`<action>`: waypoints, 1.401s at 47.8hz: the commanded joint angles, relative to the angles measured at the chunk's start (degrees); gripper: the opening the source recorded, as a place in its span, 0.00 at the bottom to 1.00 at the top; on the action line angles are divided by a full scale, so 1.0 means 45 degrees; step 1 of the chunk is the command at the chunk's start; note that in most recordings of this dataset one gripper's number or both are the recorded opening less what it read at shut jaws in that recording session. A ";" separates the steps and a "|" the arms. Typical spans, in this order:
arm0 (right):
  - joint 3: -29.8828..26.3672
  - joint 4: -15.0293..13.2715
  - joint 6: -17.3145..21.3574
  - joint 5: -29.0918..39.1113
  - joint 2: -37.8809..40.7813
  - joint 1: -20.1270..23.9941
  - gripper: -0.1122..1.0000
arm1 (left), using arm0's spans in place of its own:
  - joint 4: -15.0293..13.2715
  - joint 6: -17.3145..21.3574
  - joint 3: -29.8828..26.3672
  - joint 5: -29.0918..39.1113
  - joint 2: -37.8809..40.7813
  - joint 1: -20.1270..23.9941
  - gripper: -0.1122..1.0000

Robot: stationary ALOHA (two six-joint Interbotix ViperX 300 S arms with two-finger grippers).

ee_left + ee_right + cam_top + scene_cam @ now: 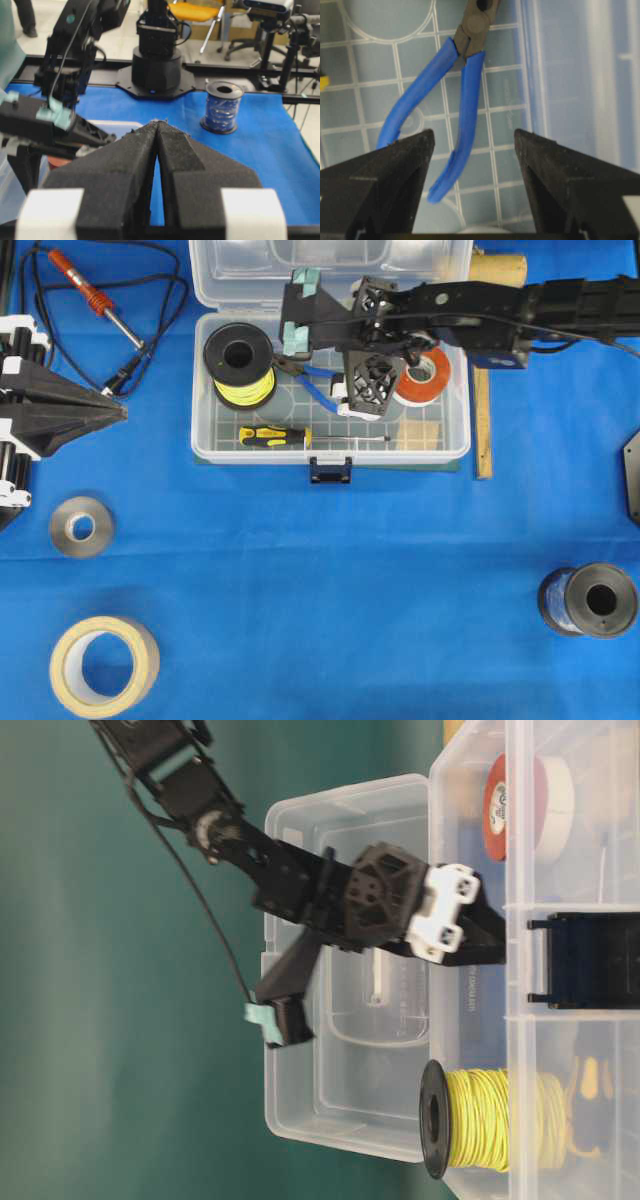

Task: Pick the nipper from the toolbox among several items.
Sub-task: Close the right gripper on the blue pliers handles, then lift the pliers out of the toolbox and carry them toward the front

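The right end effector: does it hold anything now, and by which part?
Nothing is held. The right end effector is open above the nipper, its blue handles between the fingers, not clamped.

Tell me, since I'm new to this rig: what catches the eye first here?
The right end effector hangs open inside the clear toolbox, its fingers straddling the blue handles of the nipper. The left end effector sits shut at the table's edge, near an orange soldering iron.

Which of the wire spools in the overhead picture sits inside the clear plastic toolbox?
The black spool of yellow wire, at the left end of the toolbox. The other, a dark spool of blue wire, lies on the blue cloth outside it.
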 commanded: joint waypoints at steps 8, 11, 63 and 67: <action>-0.0430 0.0000 -0.0059 -0.0352 0.0449 -0.0039 0.67 | -0.0020 0.0000 -0.0117 -0.0078 0.0117 -0.0020 0.10; -0.0430 0.0000 -0.0078 -0.0352 0.0625 -0.0039 0.60 | -0.0020 0.0000 -0.0098 -0.0059 0.0117 -0.0020 0.10; 0.0352 0.0117 -0.0137 0.0859 -0.5352 0.2109 0.22 | -0.0020 -0.0059 -0.0039 0.0020 0.0117 -0.0020 0.10; 0.0586 0.0137 0.0059 0.0664 -0.5410 0.2871 0.22 | -0.0020 -0.0059 -0.0039 0.0020 0.0117 -0.0020 0.10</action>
